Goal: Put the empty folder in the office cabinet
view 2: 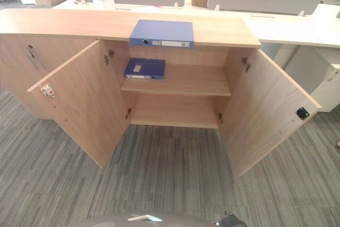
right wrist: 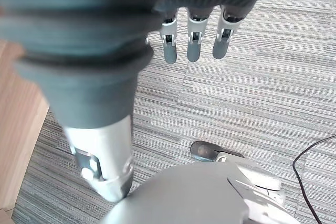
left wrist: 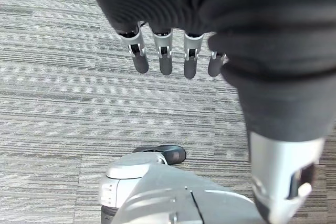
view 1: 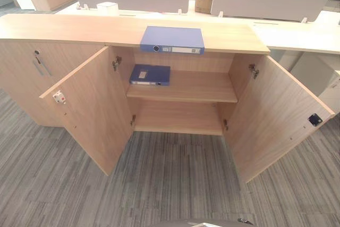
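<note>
Left hand (left wrist: 168, 56) hanging over grey carpet (view 1: 79, 195), fingers straight and relaxed, holding nothing. Office cabinet (view 1: 53, 27) standing with both doors swung wide, left door (view 1: 90, 110) and right door (view 1: 276, 115). Blue folder (view 1: 172, 39) lying flat on the cabinet's top surface at the front edge, spine outward; a second blue folder (view 1: 150, 74) already on the upper shelf (view 1: 202, 89) inside. Probably light and stiff if empty, covers likely smooth; best gripped across the overhanging spine edge. Right hand (right wrist: 194, 40) likewise slack and empty above the floor.
</note>
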Controlling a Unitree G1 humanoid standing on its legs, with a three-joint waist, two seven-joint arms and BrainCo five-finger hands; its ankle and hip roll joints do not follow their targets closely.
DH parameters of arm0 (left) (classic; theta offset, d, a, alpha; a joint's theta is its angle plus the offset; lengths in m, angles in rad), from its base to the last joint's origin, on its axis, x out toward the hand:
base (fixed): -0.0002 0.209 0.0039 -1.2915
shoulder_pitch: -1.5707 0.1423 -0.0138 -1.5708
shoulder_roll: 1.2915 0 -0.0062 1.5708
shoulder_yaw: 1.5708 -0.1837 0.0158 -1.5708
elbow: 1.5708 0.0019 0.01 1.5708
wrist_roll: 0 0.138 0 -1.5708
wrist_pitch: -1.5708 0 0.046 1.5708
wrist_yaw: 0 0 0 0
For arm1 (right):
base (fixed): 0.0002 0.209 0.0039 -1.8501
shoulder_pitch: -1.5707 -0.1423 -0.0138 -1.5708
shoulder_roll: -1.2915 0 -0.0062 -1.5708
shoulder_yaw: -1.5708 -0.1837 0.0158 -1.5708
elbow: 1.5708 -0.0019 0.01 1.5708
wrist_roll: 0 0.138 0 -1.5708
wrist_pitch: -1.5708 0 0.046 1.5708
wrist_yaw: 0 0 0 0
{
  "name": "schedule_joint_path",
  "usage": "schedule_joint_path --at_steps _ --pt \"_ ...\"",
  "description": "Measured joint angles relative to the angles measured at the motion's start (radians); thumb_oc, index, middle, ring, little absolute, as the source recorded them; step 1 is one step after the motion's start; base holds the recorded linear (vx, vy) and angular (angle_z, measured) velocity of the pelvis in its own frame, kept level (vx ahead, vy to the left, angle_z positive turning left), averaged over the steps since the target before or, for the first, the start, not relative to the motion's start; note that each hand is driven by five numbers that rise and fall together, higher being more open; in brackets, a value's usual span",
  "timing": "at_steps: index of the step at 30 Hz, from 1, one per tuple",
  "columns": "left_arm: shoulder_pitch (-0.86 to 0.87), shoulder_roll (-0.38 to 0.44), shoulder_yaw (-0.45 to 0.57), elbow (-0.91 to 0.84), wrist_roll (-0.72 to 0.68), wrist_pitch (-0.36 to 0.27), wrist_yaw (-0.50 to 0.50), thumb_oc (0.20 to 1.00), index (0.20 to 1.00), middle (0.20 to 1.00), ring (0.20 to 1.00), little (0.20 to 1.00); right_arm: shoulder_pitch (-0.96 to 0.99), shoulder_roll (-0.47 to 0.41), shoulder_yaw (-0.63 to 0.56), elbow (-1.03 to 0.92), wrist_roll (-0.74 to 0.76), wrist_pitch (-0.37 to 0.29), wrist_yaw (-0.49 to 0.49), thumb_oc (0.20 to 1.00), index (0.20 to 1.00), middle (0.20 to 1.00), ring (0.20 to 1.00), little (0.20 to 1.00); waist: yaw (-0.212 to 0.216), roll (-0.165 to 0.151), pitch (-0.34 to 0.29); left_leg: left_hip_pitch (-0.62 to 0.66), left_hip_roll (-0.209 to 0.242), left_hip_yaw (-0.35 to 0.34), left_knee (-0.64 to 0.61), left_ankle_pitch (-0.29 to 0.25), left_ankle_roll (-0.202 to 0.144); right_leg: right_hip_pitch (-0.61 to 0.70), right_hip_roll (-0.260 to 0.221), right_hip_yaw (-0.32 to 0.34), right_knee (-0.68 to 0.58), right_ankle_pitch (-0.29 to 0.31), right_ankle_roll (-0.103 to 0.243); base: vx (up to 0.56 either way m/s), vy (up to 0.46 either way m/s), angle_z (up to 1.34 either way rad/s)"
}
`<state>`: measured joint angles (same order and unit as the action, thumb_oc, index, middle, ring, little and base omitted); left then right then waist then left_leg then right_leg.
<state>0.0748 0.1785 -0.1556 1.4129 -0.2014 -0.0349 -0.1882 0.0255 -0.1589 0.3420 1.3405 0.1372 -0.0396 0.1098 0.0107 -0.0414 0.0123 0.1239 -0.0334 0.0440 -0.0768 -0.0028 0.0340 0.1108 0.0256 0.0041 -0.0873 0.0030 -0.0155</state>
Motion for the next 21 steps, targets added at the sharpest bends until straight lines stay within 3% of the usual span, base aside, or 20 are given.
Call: schedule_joint_path --at_steps 15,16,17,18,19,20,21 --pt "0.002 0.003 0.004 0.000 -0.023 0.000 0.001 1.000 1.000 1.000 1.000 1.000 -0.002 -0.001 0.001 0.000 0.000 -0.001 0.000 1.000 1.000 1.000 1.000 1.000 0.003 0.001 0.007 -0.007 0.005 0.001 0.001 0.001 -0.002 -0.007 0.004 0.000 -0.001 -0.001 -0.001 -0.02 -0.037 0.00" --pt "-0.001 0.005 0.013 0.000 -0.042 -0.001 0.003 1.000 1.000 1.000 1.000 1.000 -0.006 0.000 0.003 -0.001 0.000 -0.001 0.000 1.000 1.000 1.000 1.000 1.000 0.007 -0.002 0.012 -0.027 0.008 0.000 0.020 -0.001 -0.015 -0.015 0.006 -0.004 0.001 -0.007 0.002 -0.22 -0.085 0.08" --pt "-0.019 0.009 0.054 -0.013 -0.086 -0.001 0.008 1.000 1.000 1.000 1.000 1.000 -0.018 0.000 0.005 -0.007 0.000 -0.003 0.000 1.000 1.000 1.000 1.000 1.000 0.015 -0.017 0.024 -0.119 0.003 0.002 0.141 -0.025 -0.048 -0.065 0.009 -0.022 0.038 -0.009 -0.014 -0.18 -0.065 0.36" --pt "-0.086 0.016 0.077 -0.032 -0.143 -0.008 0.016 1.000 1.000 1.000 1.000 1.000 -0.057 0.001 0.001 -0.002 0.000 -0.008 0.003 1.000 1.000 1.000 1.000 1.000 0.026 -0.052 0.078 -0.314 -0.012 0.002 0.419 -0.022 -0.091 -0.151 -0.030 -0.038 0.121 -0.035 -0.050 0.05 0.021 0.54" --pt "-0.137 0.015 0.076 -0.038 -0.165 -0.014 0.019 1.000 1.000 1.000 1.000 1.000 -0.099 -0.008 0.002 0.008 -0.001 -0.001 0.002 1.000 1.000 1.000 1.000 1.000 0.045 -0.067 0.140 -0.432 -0.013 0.009 0.594 0.027 -0.151 -0.153 -0.050 -0.048 0.144 -0.040 -0.059 0.10 0.043 0.55" --pt "-0.159 0.007 0.077 -0.036 -0.181 -0.015 0.019 1.000 1.000 1.000 1.000 1.000 -0.122 -0.019 0.005 0.025 -0.003 0.006 0.001 1.000 1.000 1.000 1.000 1.000 0.059 -0.058 0.185 -0.506 0.010 0.040 0.675 0.047 -0.173 -0.145 -0.054 -0.051 0.133 -0.038 -0.069 0.14 0.044 0.22" --pt "-0.160 0.002 0.080 -0.011 -0.186 -0.015 0.020 1.000 1.000 1.000 1.000 1.000 -0.132 -0.025 0.006 0.036 -0.003 0.005 -0.001 1.000 1.000 1.000 1.000 1.000 0.058 -0.045 0.198 -0.492 0.058 0.106 0.533 0.044 -0.151 -0.131 -0.049 -0.069 0.094 -0.040 -0.070 0.07 0.021 0.01"
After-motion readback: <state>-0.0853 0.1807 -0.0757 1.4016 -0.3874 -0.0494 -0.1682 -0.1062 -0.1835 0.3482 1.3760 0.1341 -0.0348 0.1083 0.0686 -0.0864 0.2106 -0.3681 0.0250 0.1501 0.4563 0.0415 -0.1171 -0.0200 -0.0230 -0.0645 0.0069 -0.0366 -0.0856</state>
